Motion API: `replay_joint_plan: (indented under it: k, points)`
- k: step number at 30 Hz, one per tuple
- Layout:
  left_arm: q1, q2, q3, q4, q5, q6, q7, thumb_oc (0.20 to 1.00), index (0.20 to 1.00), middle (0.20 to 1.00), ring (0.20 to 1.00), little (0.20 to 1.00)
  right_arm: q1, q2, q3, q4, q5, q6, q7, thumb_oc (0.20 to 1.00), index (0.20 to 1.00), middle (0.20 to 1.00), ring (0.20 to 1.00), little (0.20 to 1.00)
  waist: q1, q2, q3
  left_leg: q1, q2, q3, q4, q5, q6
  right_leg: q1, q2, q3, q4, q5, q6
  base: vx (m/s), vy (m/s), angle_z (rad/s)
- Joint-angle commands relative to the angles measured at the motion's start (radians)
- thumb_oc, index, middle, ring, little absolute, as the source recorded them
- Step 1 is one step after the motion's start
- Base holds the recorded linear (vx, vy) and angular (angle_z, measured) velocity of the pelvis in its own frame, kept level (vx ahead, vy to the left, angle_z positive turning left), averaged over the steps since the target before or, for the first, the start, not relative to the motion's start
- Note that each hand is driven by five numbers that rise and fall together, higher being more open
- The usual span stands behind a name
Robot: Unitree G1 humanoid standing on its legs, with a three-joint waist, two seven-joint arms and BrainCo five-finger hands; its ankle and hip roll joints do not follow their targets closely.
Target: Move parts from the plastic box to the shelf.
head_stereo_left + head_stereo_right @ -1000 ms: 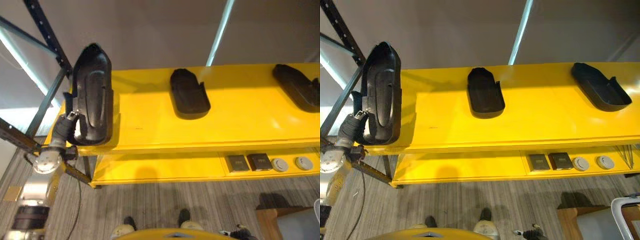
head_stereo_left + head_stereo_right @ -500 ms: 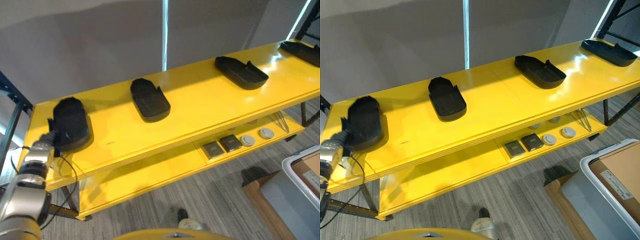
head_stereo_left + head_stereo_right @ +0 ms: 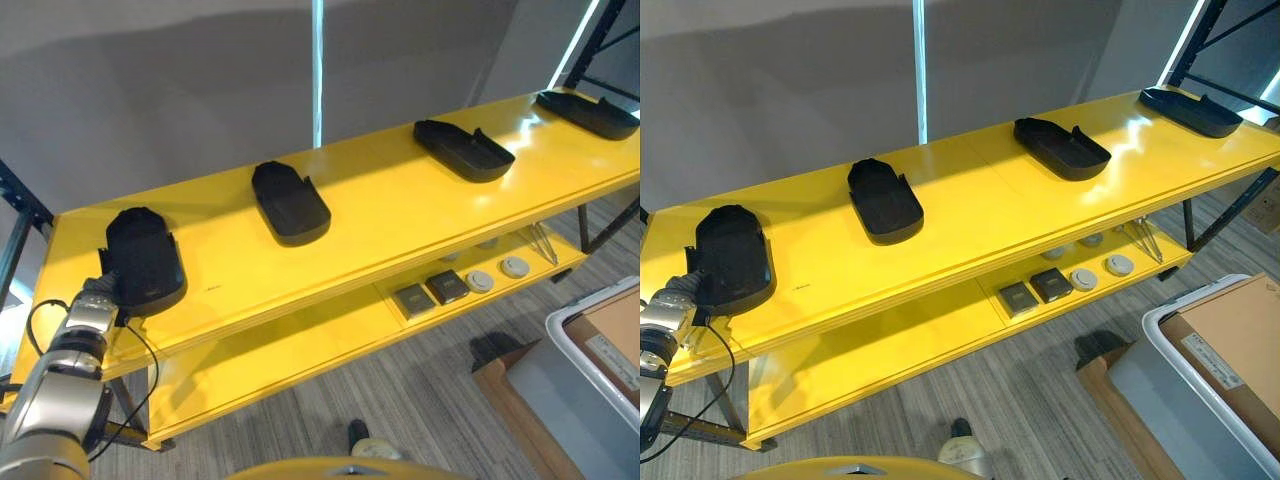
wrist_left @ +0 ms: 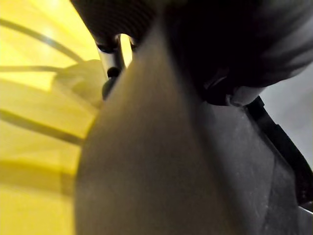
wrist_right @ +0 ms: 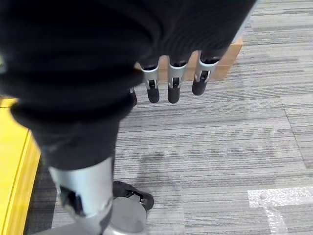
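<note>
Several black moulded parts lie along the top of the yellow shelf (image 3: 380, 215). The leftmost part (image 3: 146, 262) lies flat near the shelf's left end. My left hand (image 3: 98, 291) is at this part's near end, touching its edge; in the left wrist view the dark part (image 4: 254, 161) sits right against the hand. Other parts (image 3: 290, 202) (image 3: 463, 150) (image 3: 587, 113) lie further right. The plastic box (image 3: 1152, 322) stands on the floor at lower right. My right hand (image 5: 168, 83) hangs over the carpet with straight fingers, holding nothing.
The lower shelf board (image 3: 300, 345) carries two dark square pieces (image 3: 412, 300) and four round white ones (image 3: 480, 281). A cardboard sheet (image 3: 1230, 330) lies in the plastic box, and a brown carton (image 3: 500, 385) sits beside it. A dark rack upright (image 3: 20, 205) stands at the left.
One second ago the leftmost part stood on edge in my left hand; now it lies flat on the shelf. The head camera has swung, bringing the whole shelf and the box into view.
</note>
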Motion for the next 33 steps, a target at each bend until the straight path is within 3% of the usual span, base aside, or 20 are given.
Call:
replay_joint_plan:
  k: [1,7,8,9,19,25,31,33]
  points:
    - [-0.090,0.088,0.009,0.042,0.075,-0.047,0.051,0.200,0.200,0.200,0.200,0.200,-0.025,-0.016,0.039,0.031,0.009,-0.020,-0.012,1.000,1.000,1.000,1.000,1.000,-0.013,-0.004,0.021,-0.039,0.047,-0.025,0.099,-0.074,0.007,0.023,-0.045,0.020,0.068,-0.127,0.076,0.00,0.000,0.00]
    - [-0.110,0.115,-0.007,0.061,0.115,-0.055,0.081,0.200,0.200,0.200,0.200,0.200,-0.024,-0.022,0.039,0.051,0.016,-0.033,-0.015,1.000,1.000,1.000,1.000,1.000,-0.017,-0.002,0.022,-0.039,0.048,-0.022,0.096,-0.072,0.003,0.022,-0.044,0.023,0.063,-0.127,0.077,0.00,0.000,0.00]
    - [-0.114,0.117,-0.010,0.064,0.112,-0.060,0.091,0.329,0.329,0.329,0.329,0.329,-0.024,-0.023,0.040,0.055,0.018,-0.038,-0.015,1.000,1.000,1.000,1.000,1.000,-0.017,-0.002,0.022,-0.038,0.049,-0.022,0.095,-0.072,0.002,0.022,-0.044,0.023,0.063,-0.127,0.077,0.00,0.000,0.00]
    - [-0.119,0.118,-0.011,0.067,0.110,-0.063,0.102,1.000,1.000,1.000,1.000,1.000,-0.025,-0.024,0.040,0.059,0.020,-0.041,-0.015,1.000,1.000,1.000,1.000,1.000,-0.017,-0.002,0.022,-0.038,0.049,-0.021,0.093,-0.071,0.001,0.022,-0.044,0.023,0.061,-0.127,0.077,0.00,0.000,0.00]
    - [-0.149,0.118,-0.002,0.032,0.126,-0.082,0.163,1.000,1.000,1.000,1.000,1.000,-0.034,-0.017,0.046,0.081,0.016,-0.061,-0.010,1.000,1.000,1.000,1.000,1.000,-0.010,-0.006,0.016,-0.031,0.052,-0.022,0.083,-0.067,-0.005,0.033,-0.042,0.019,0.048,-0.124,0.077,0.00,0.000,0.00]
    - [-0.193,0.163,-0.032,-0.055,0.137,-0.146,0.202,1.000,1.000,1.000,1.000,1.000,-0.041,-0.012,0.053,0.087,0.011,-0.061,-0.003,1.000,1.000,1.000,1.000,1.000,0.008,-0.005,0.010,-0.023,0.051,-0.031,0.077,-0.066,-0.004,0.047,-0.044,0.007,0.045,-0.122,0.077,0.00,0.000,0.00]
    - [-0.211,0.233,-0.035,-0.237,0.085,-0.239,0.297,1.000,1.000,1.000,1.000,1.000,-0.040,0.002,0.046,0.082,0.034,-0.059,-0.016,1.000,1.000,1.000,1.000,1.000,0.042,-0.007,0.007,-0.035,0.052,-0.034,0.082,-0.047,0.005,0.046,-0.044,-0.010,0.047,-0.106,0.065,-0.03,-0.018,0.04]
    - [-0.149,0.293,0.006,-0.490,0.037,-0.276,0.269,1.000,1.000,1.000,1.000,1.000,-0.030,0.017,0.027,0.060,0.048,-0.035,-0.012,1.000,1.000,1.000,1.000,1.000,0.071,-0.009,0.009,-0.040,0.051,-0.052,0.087,-0.049,0.005,0.053,-0.047,-0.020,0.044,-0.106,0.065,0.02,0.000,0.14]
